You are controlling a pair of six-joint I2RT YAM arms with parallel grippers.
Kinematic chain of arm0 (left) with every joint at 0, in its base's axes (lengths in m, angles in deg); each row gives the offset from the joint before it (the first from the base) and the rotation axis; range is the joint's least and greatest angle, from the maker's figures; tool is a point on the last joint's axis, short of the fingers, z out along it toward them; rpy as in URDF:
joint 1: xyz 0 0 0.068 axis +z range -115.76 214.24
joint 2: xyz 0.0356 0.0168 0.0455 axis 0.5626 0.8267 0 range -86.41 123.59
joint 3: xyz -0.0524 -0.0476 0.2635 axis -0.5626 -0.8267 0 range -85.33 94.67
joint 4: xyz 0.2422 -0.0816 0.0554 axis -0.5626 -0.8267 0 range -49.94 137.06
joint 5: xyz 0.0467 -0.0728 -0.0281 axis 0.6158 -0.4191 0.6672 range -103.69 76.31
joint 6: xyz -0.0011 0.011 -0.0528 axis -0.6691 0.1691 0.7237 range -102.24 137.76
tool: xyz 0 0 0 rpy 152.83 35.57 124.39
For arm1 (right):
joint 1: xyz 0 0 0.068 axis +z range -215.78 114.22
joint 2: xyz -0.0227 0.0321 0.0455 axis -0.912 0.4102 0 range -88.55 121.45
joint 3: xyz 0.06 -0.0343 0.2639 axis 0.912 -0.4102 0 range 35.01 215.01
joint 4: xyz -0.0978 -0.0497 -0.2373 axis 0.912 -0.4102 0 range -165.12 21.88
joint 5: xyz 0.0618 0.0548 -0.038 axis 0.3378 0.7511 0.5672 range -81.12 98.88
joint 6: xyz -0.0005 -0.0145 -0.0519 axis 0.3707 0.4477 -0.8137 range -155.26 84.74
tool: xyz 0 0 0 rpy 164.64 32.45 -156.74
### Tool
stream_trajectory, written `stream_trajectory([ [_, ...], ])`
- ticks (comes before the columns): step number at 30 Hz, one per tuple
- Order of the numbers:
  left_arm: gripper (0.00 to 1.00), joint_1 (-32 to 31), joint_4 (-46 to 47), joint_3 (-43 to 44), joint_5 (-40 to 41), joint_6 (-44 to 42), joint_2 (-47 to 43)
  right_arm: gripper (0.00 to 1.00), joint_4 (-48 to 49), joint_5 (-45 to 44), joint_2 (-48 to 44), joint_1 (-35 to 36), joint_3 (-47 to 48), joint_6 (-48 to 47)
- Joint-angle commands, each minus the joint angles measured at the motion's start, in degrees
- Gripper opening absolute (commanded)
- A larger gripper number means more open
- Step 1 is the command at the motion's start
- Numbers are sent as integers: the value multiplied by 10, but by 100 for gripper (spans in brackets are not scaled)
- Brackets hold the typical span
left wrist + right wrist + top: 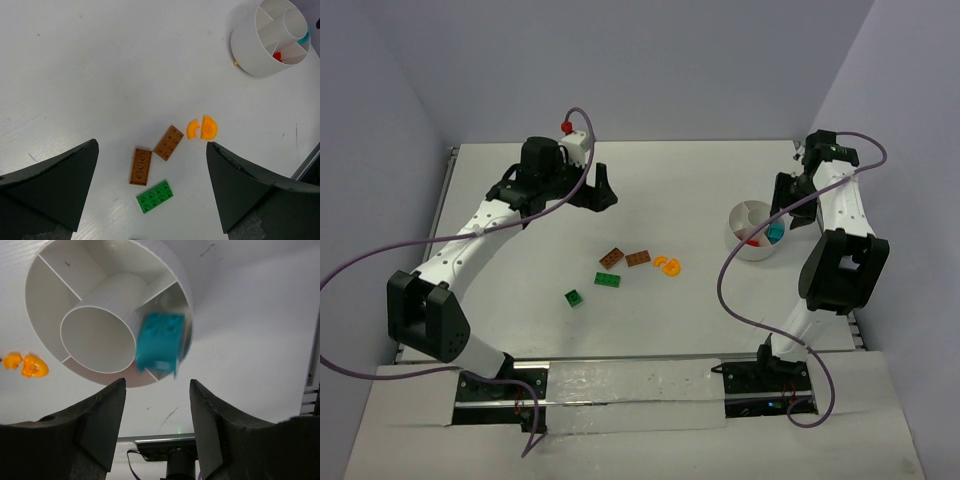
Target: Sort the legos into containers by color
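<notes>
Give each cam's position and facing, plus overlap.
Top external: high behind the bases, looking down the table; both arms whole, left gripper, right gripper.
Left wrist: looks down at loose legos; own fingers in the lower corners.
Right wrist: looks down into the bowl and a blurred teal brick; own fingers low.
Shared: bowl and orange pieces in all three.

Blurry teal brick [160, 342]; top of bowl [47, 305] beyond picture's edge.
</notes>
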Motion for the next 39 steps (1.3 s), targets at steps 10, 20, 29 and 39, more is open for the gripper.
stream_trajectory([
  [10,99,0,-28,30,-2,-16,-24,93,-28,73,-62,2,22,-37],
  [20,99,1,-89,-32,-42,-108,-107,100,-12,128,-209,34,43,-123],
  [29,98,-6,-125,-86,-45,-222,-109,100,112,155,-345,77,-110,-179],
  [39,83,-77,-113,-80,32,-251,-7,100,254,119,-368,175,-218,-192],
])
